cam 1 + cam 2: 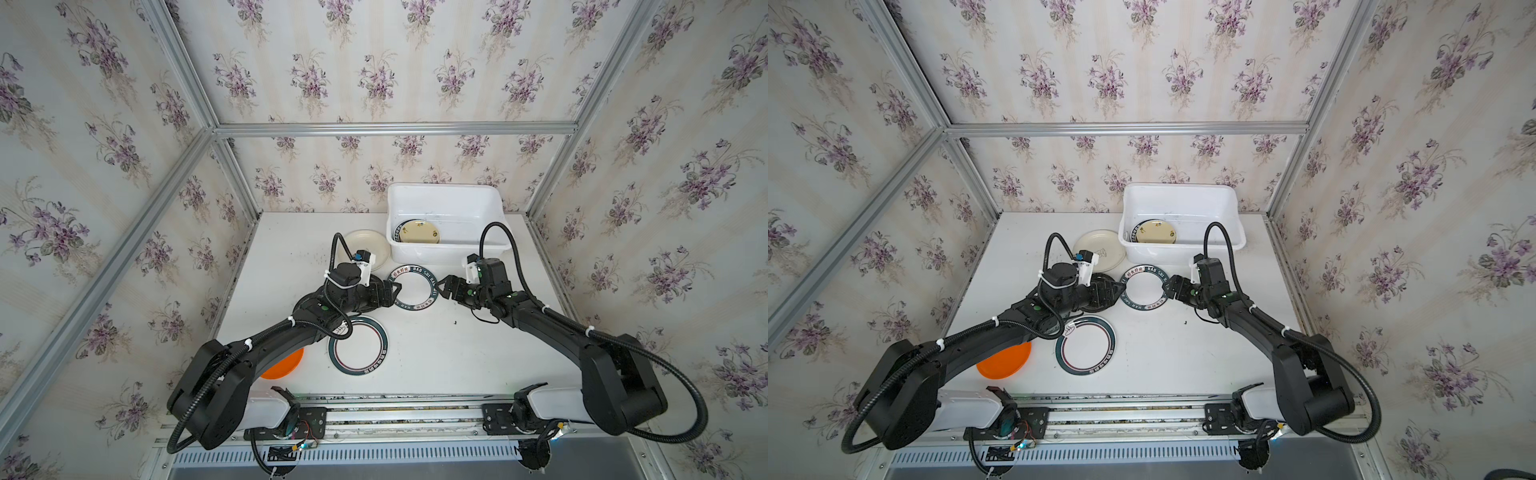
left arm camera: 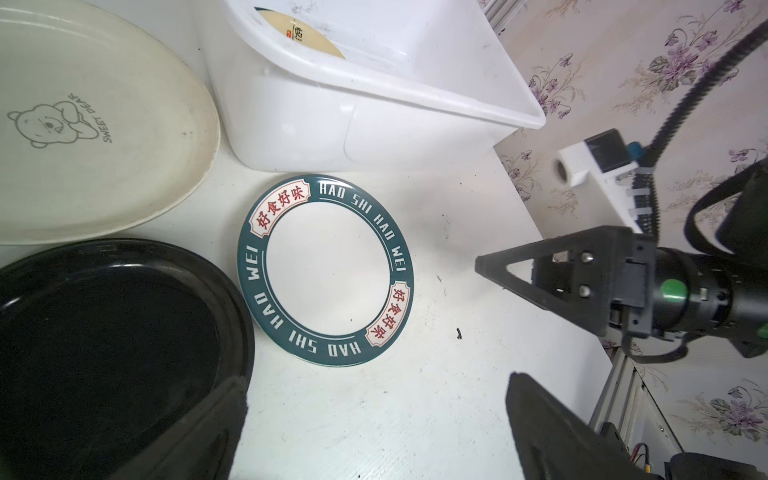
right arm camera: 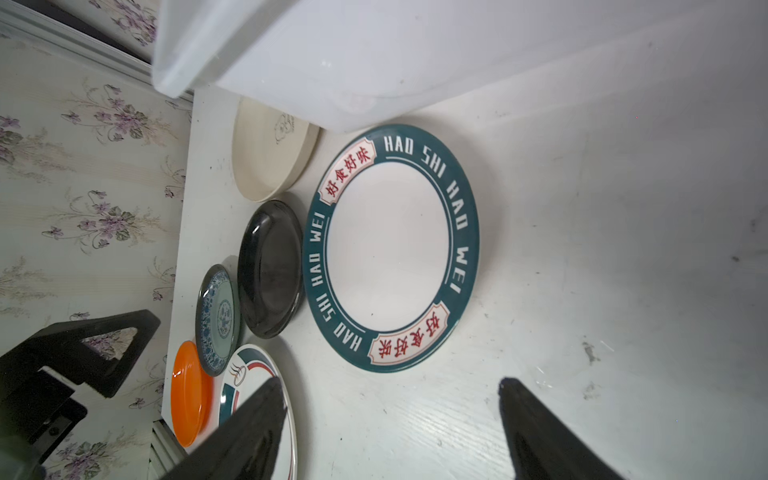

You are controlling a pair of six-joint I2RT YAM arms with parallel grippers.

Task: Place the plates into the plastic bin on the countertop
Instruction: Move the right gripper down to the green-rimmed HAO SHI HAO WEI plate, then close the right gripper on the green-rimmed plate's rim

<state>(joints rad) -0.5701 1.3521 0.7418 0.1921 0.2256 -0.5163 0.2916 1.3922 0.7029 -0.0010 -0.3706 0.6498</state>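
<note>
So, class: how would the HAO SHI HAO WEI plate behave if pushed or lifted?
Probably stiff: the lettered plate keeps a crisp rim. Likely slippery: it looks glossy and lies flat on the countertop, so a push should slide it, not tip it. Its low edge may resist pinching.

Plate [image 1: 417, 231] in the bin [image 1: 453, 203] — another plate [image 1: 413, 287] before it.

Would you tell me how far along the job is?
Done: the plastic bin holds a pale yellow plate atop a dark-rimmed plate. In hand: nothing; the open left hand and right hand flank the lettered plate. Remaining: it plus the cream plate, black plate, ringed plate, orange plate and teal-patterned plate.
</note>
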